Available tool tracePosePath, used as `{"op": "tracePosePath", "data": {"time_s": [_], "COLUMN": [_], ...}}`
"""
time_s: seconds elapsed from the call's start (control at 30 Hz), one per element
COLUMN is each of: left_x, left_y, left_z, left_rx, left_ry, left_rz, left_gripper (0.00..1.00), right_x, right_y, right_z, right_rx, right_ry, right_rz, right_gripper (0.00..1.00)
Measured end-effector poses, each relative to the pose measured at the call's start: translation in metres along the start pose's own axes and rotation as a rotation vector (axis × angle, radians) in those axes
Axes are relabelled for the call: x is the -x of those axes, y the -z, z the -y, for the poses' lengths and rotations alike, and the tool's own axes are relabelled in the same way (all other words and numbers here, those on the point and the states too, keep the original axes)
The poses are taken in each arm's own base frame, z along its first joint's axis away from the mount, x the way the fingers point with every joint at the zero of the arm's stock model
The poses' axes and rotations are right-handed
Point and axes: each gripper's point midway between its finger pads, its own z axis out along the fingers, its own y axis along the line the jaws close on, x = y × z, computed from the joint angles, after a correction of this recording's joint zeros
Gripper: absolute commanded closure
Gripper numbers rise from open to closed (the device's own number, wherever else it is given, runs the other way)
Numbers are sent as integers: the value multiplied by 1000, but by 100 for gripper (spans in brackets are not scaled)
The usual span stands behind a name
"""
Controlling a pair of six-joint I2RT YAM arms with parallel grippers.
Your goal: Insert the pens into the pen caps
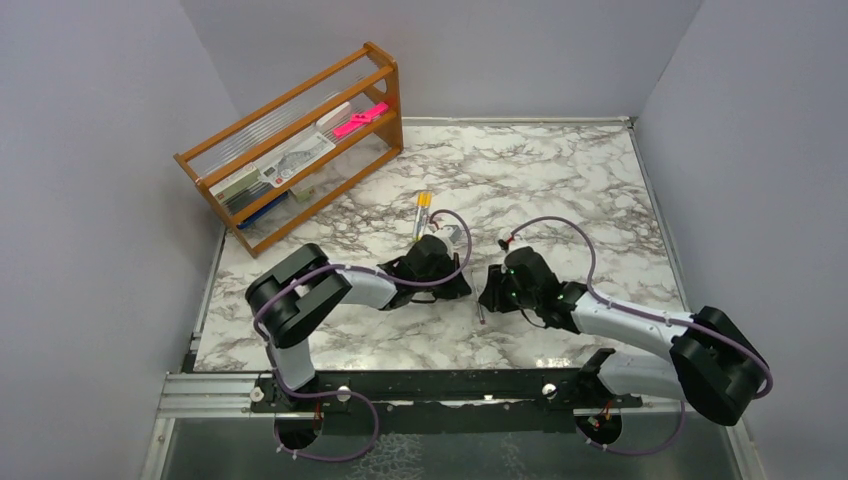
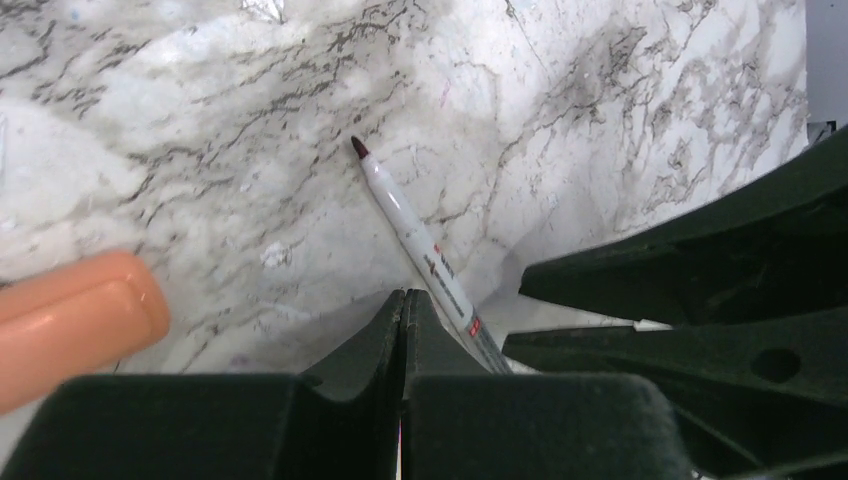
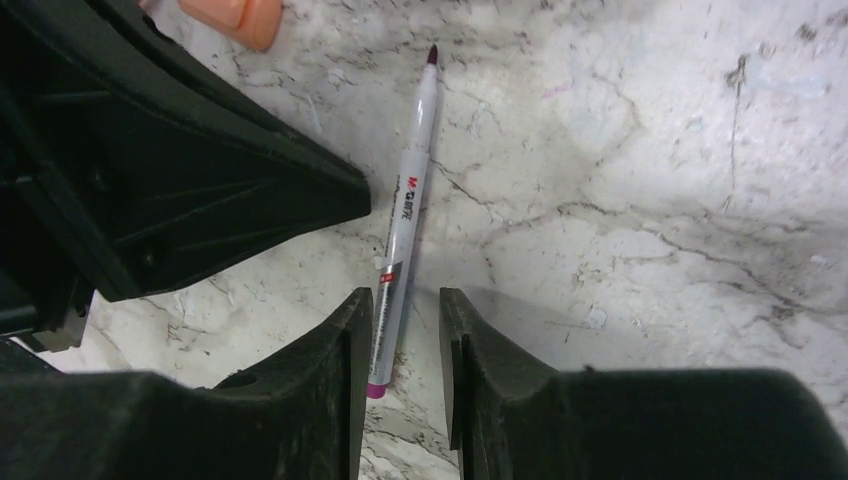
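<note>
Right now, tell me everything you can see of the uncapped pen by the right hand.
The pen is a slim, whitish-grey, plastic-looking stick with a bare dark-red tip, red and dark print along the barrel and a magenta tail plug. It lies flat on the marble table. Its tail end sits between the parted fingers of the right hand, close against one finger; no grip shows.
</note>
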Motion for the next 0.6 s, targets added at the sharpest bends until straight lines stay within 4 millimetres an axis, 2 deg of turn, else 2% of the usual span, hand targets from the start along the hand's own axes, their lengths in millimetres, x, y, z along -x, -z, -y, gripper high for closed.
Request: {"op": "tracePosePath", "data": {"time_s": [0.1,0.17,0.27,0.33,0.4,0.6], "left_x": [1,7,26,39,50,66], "left_y": [14,26,52,67,82,111], "left_z": [2,9,22,27,30,17], "left_rx": [0,-13,-35,-39,-33,30], "left_ry": [-10,-21,-53,-71,-85,-97], "left_rz": [8,36,130,197,257,380], "left_gripper": [97,86,66,55,49,47], "right_x": [10,19,32,35,32,8], "right_y": [3,4,2,-2,-5,-13], "right_z": [-5,-10,-15,-15,-14,-4], "right_rx": [7,12,1,-15,-30,-86], "right_ry": [6,8,10,13,18,43], "right_rz": [16,32,46,42,27,-55], "right_gripper": [63,59,57,59,61,62]}}
